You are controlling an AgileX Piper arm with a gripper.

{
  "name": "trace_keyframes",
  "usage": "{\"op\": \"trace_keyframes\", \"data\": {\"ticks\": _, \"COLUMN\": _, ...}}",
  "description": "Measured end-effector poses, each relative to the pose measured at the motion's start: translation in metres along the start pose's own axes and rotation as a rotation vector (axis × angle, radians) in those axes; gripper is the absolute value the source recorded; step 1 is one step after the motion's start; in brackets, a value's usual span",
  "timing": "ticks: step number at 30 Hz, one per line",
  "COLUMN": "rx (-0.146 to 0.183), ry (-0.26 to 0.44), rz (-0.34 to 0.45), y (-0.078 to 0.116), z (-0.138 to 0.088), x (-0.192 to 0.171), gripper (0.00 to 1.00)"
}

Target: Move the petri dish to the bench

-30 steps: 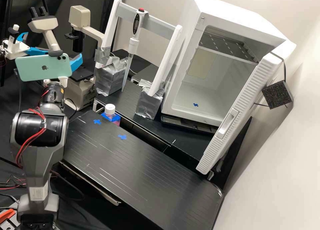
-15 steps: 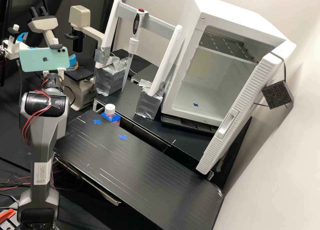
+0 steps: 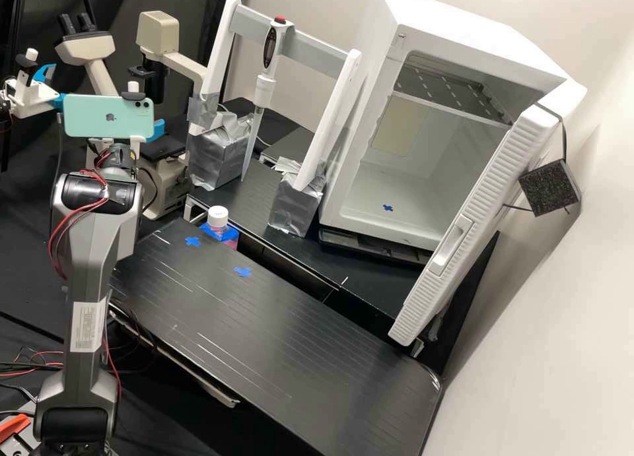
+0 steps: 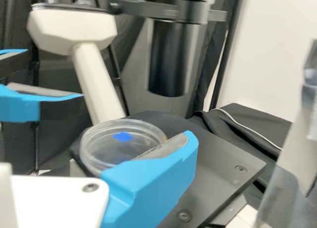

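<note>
One clear, round, shallow plastic petri dish is seen over the dark, flat metal stage of a cream-coloured microscope; it is set down on the stage. A small blue patch is seen through the clear dish, and a black cylinder of the microscope is hung above the stage.

The white-and-blue claw is partly hidden behind a mint-green phone mounted on the dark grey arm. In the wrist view, part of the dish's rim is covered by a blue part of the claw. The claw is spread apart, not clamped on the dish.

In front of the microscope, a long black desk is marked with one blue tape cross and a second blue cross near its far edge. Just beyond that edge, a white-capped bottle with pink showing low down is partly wrapped in blue tape. Farther back, an upright pipette is held by a white frame, beside which a white box-shaped cabinet is placed, its ribbed door open.
</note>
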Motion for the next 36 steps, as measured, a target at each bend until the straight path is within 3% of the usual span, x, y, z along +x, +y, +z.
{"op": "trace_keyframes", "data": {"ticks": 30, "rx": 0.009, "ry": -0.075, "rz": -0.064, "y": -0.01, "z": 0.017, "x": 0.045, "gripper": 1.0}}
{"op": "trace_keyframes", "data": {"ticks": 36, "rx": -0.031, "ry": -0.089, "rz": -0.055, "y": -0.008, "z": 0.018, "x": 0.047, "gripper": 1.0}}
